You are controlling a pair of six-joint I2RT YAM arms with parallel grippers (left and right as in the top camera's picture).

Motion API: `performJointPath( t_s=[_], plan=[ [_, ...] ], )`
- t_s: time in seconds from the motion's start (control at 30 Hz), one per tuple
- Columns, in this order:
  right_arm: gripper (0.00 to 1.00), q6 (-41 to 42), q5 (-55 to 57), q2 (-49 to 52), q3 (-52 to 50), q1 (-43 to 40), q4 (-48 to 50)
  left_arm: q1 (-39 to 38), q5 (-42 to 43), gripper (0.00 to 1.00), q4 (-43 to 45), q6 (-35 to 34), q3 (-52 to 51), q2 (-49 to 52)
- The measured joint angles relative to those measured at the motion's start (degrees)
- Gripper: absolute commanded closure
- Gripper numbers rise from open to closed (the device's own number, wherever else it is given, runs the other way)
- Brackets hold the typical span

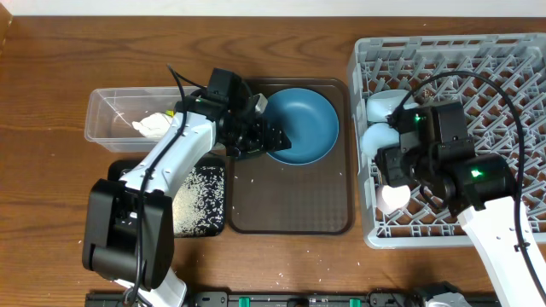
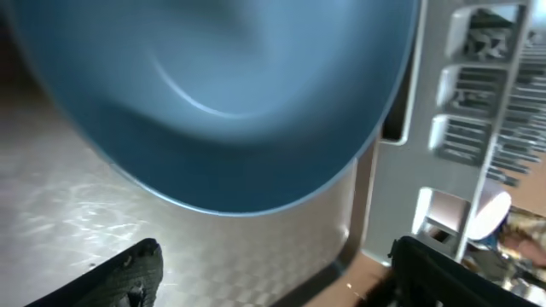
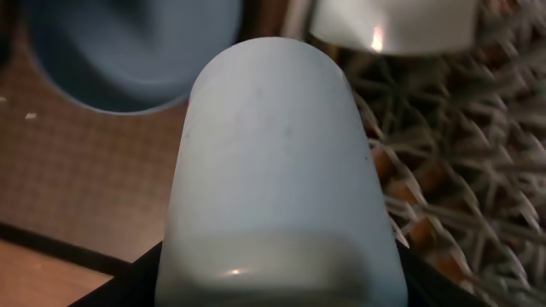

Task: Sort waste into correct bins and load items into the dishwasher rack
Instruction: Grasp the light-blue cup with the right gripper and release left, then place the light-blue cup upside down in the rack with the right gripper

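While the right end effector (image 1: 381, 149) grips the light-blue cup (image 3: 281, 153) over the left edge of the rack (image 1: 478, 60), the left end effector (image 1: 271, 136) stands open just beside the dark-blue plate (image 1: 300, 126) on the brown tray (image 1: 290, 213). Recommended: seat the cup squarely between pegs, apart from the neighbouring pale dish (image 1: 388, 107). Cup's mouth and the pegs beneath it are hidden; the plate is blurred in the left wrist view.
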Motion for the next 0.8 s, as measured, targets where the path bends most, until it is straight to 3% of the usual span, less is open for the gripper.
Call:
performJointPath(
  t_s=[0.2,0.8],
  plan=[
    [0.67,5.31,2.16,0.00,0.00,0.00,-0.74,0.00,-2.67,0.07,-0.02,0.00,0.00,0.00],
    [0.67,10.08,7.32,6.08,-0.50,0.00,2.05,-0.04,-3.67,0.06,-0.02,0.00,0.00,0.00]
  ],
)
